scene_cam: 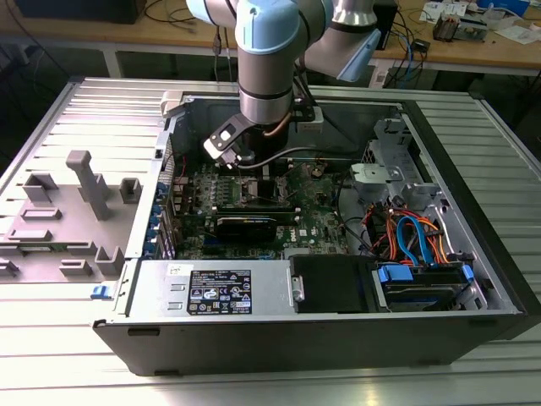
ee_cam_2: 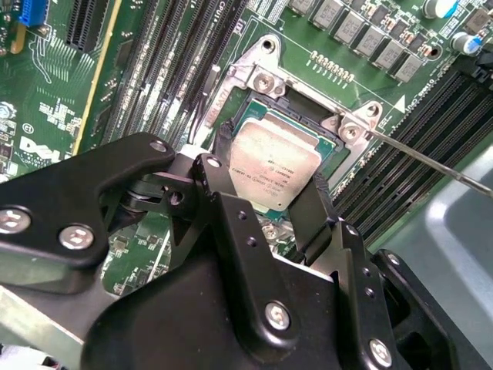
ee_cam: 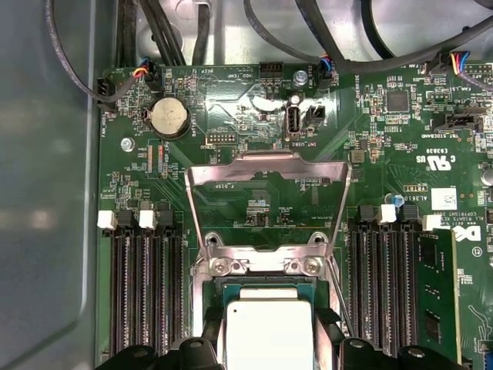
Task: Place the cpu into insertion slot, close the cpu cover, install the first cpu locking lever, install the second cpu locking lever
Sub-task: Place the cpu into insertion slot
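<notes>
While my fingers (ee_cam_2: 312, 208) grip the cpu (ee_cam_2: 273, 166) by two opposite edges, it lies in the slot (ee_cam_2: 304, 114) on the board (ee_cam_2: 46, 116). Just beside the slot, the cover (ee_cam: 266, 163) stands swung open. My arm (scene_cam: 266, 76) reaches straight down into the case (scene_cam: 254, 338).

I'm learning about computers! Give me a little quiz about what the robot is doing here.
1. True or false: the cpu cover is shut over the insertion slot.
2. What sits between the fingers of the gripper? A) a screwdriver B) the cpu C) a spoon
3. Fill in: the circuit board is ___ in colour.
Key: 1 false, the cover stands open; 2 B; 3 green.
</notes>
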`<state>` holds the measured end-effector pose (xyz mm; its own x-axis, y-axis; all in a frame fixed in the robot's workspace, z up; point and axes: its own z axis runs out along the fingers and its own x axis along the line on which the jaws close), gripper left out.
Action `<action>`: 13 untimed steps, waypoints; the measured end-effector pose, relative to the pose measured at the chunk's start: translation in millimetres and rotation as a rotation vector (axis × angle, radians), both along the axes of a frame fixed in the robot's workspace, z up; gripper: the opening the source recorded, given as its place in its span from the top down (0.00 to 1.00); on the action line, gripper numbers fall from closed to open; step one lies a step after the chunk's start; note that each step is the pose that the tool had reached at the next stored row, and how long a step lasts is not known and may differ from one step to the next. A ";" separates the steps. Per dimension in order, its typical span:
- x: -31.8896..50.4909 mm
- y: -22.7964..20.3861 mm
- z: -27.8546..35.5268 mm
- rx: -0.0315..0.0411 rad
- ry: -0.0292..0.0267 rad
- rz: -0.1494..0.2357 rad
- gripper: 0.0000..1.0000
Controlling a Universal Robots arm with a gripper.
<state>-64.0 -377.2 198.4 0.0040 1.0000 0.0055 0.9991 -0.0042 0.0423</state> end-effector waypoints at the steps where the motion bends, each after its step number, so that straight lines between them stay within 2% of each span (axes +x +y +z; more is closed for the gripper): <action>1: 0.0 0.0 -0.1 0.0000 0.0000 0.000 0.46; 13: 0.0 0.0 -0.9 0.0003 -0.0001 0.000 0.46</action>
<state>-64.0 -377.2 197.5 0.0039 1.0000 0.0058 0.9991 -0.0042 0.0424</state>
